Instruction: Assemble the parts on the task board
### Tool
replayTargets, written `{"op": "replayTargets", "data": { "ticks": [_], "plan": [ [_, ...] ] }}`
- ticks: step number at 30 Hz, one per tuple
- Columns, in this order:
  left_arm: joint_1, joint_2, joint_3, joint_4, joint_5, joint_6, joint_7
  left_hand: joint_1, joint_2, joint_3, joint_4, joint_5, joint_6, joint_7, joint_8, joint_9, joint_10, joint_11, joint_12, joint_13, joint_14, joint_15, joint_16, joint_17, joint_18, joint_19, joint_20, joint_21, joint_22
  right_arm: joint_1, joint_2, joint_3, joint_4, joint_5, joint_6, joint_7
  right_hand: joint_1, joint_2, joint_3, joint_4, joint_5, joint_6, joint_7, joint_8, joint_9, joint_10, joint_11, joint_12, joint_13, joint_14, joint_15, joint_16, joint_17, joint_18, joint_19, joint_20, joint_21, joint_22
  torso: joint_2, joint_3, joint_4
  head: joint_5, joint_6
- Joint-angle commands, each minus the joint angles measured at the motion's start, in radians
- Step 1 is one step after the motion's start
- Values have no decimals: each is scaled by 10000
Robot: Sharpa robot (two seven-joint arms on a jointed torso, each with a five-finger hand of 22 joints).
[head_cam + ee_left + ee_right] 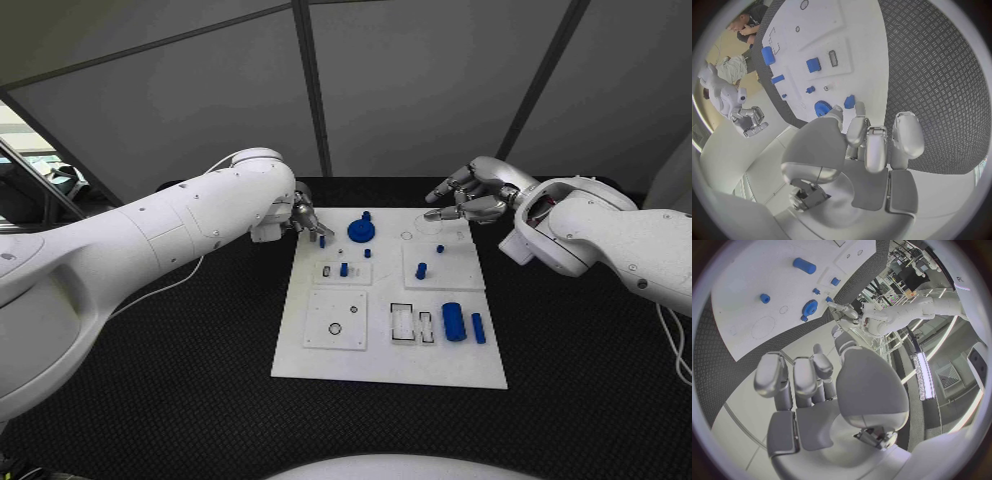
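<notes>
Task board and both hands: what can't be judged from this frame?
- Left hand: head view too small, and its wrist view doesn't settle it, so contact with the task board is unclear.
- Right hand: whether it holds anything can be judged; it is empty.
- Small blue parts: seating too small to judge.

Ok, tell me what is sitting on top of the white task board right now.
On the task board sit small blue parts: a gear at the far edge, short pegs mid-board, and a cylinder beside a bar. The left hand covers the far left corner.
</notes>
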Motion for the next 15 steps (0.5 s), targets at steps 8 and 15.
{"op": "replayTargets", "data": {
  "ticks": [8,15],
  "plan": [
    [13,25,-1,25,-66,162,169,326,297,71,-190,9,138,-29,3,-99,-43,24,54,1597,917,37,29,2308,-39,3,62,-15,38,19,82,7,-44,-22,83,82,-72,20,-22,5,37,-80,-1,-48,-13,-10,31,-34,-2,78,10,-55,15,167,74,-18,-50,11,0,-5,10,35,4],
    [13,18,-2,27,73,147,252,602,511,155,-359,12,145,-49,0,-172,-43,6,63,1597,919,23,38,2315,-41,10,50,-12,69,19,116,7,-78,-22,95,91,-73,31,-15,4,40,-79,-1,-47,-12,-10,30,-33,-3,84,9,-45,35,165,80,-19,-49,16,0,-3,5,54,-22]
  ]
}}
